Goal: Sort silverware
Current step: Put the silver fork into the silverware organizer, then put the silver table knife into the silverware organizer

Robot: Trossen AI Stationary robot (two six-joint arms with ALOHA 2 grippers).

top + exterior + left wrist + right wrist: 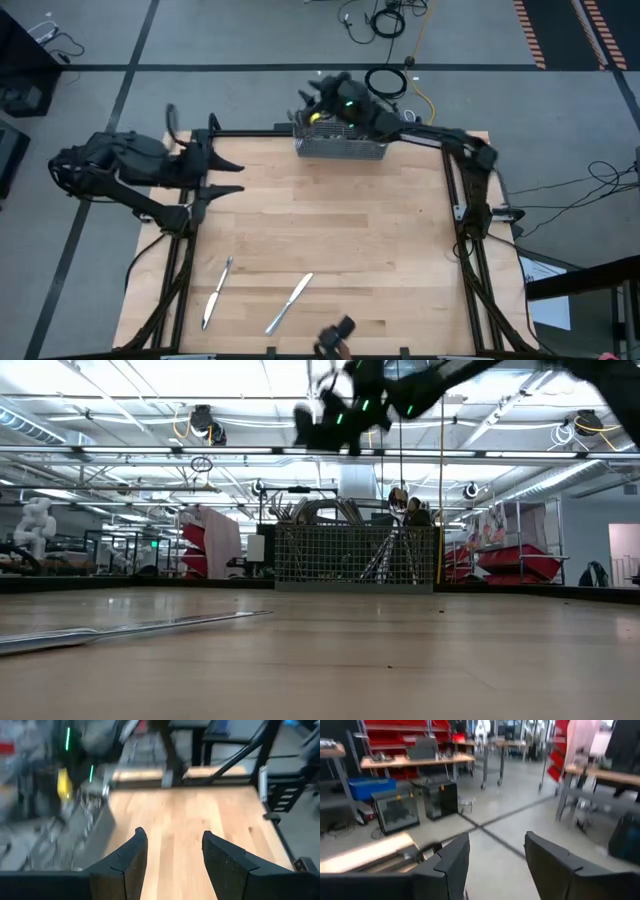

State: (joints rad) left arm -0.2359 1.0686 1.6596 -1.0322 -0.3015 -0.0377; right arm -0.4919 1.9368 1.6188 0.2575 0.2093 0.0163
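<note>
Our right gripper hovers above the basket at the top centre of the high view, its fingers spread with nothing between them, which suits a piece just let go into the mesh. In the low view the basket sits mid-frame with several handles standing up inside, so most of the silverware seems sorted already. Two pieces are left on the table: a knife at lower centre and another knife just left of it, well apart from the basket. Our left gripper is moving at the upper left over bare wood, fingers apart and empty, clear of the other arm's path.
</note>
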